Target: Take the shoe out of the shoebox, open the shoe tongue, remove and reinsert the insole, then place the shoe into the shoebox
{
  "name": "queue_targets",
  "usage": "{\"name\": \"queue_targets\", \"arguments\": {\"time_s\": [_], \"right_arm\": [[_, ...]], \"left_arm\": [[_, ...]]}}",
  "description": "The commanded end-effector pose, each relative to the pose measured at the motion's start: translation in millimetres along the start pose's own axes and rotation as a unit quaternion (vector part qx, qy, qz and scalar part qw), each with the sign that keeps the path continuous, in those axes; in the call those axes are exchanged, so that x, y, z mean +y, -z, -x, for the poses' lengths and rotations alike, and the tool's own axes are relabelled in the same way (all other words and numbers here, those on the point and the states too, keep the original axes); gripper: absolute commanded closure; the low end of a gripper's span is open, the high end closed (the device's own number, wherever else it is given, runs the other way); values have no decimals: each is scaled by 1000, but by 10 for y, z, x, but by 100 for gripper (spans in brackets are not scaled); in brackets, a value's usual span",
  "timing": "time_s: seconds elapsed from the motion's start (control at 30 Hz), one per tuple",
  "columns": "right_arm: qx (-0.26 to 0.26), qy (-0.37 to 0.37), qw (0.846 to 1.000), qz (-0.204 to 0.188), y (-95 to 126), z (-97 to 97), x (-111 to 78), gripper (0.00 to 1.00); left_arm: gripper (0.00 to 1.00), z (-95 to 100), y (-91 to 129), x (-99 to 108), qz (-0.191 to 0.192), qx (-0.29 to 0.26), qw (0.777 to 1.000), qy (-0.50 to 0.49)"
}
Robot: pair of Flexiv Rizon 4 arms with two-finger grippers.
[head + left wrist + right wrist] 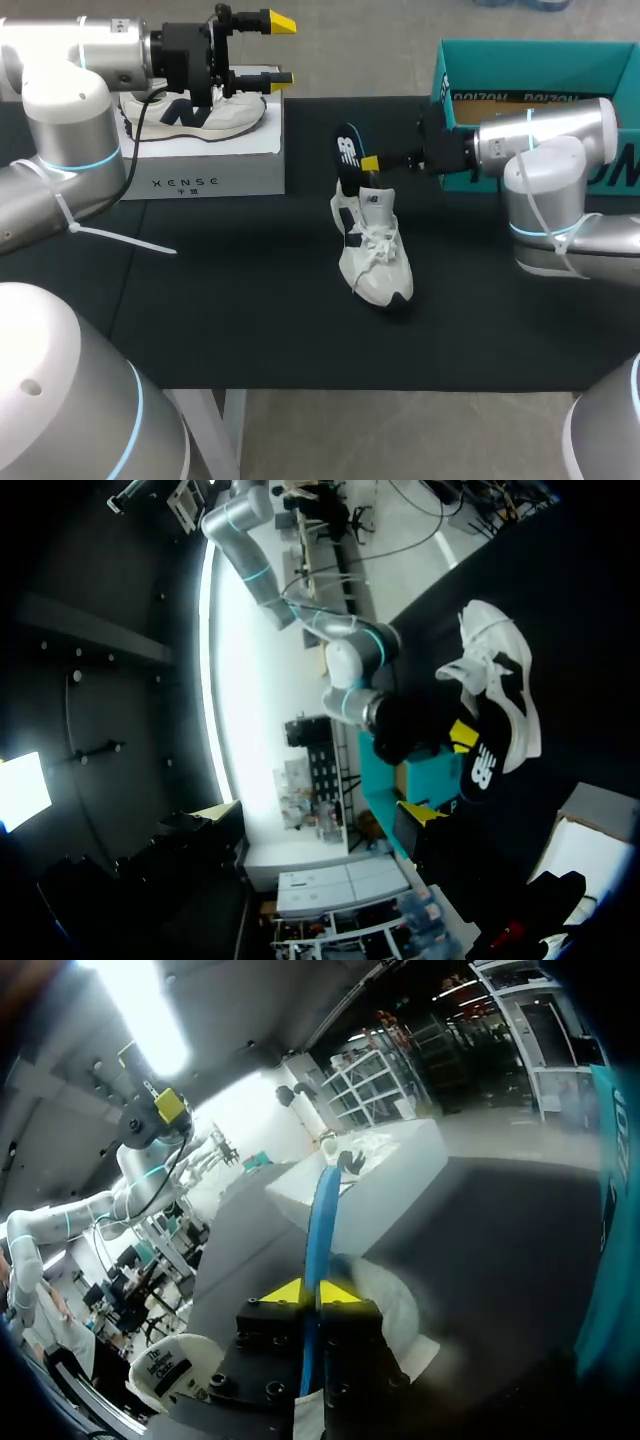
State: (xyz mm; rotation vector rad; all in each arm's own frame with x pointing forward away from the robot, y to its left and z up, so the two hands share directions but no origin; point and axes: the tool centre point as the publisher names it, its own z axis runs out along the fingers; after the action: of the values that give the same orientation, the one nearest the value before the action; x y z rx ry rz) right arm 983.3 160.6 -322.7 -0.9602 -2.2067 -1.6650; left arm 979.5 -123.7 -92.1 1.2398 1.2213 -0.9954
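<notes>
A white shoe with dark trim lies on the black mat, toe toward the front edge. Just above its heel opening, my right gripper is shut on the dark, blue-edged insole, which stands upright. In the right wrist view the insole runs edge-on between the yellow tips of the right gripper, with the shoe below. The teal shoebox stands at the back right. My left gripper hangs open and holds nothing, high at the back left. From the left wrist I see the shoe and insole.
A white box at the back left carries a second white shoe, right below my left gripper. In the right wrist view that box stands ahead of the insole. Black mat covers the table down to its front edge.
</notes>
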Motion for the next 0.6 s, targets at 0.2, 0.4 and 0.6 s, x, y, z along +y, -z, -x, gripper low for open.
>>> {"name": "queue_targets", "arguments": {"time_s": [0.2, 0.4, 0.6], "right_arm": [[-5, -27, 999, -29, -31, 5, -112, 100], [-13, -48, 998, -46, 18, -58, -354, 100], [-17, -63, 997, -52, 88, -126, -547, 100]], "left_arm": [[0, 3, 6, 0, -1, 1, 1000, -1], [0, 3, 6, 0, -1, 1, 1000, -1], [0, 3, 6, 0, -1, 1, 1000, -1]]}}
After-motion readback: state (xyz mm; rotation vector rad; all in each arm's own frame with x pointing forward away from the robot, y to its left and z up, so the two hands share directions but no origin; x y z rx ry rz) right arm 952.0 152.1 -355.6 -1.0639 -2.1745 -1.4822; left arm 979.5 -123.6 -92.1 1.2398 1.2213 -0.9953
